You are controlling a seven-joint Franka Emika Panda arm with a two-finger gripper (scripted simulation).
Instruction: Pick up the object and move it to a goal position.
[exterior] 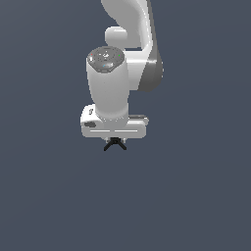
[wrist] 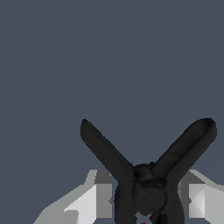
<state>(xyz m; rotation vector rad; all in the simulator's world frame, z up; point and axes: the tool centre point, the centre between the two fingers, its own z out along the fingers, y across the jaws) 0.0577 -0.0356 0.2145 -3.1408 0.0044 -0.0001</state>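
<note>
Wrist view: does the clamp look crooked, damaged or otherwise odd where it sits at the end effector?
Nothing stands out. The black clamp sits between the end effector fingers, its two legs splayed evenly and intact. In the exterior view it shows just below the hand, centred. Whether the fingers actually press on it cannot be told.

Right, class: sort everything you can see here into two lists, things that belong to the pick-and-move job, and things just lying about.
Part of the job:
- the black clamp, two legs splayed out
- the tool, its grey fingers either side of the clamp
- the white arm carrying it

Just lying about:
- nothing to be seen; only the plain grey-blue floor around them
</note>
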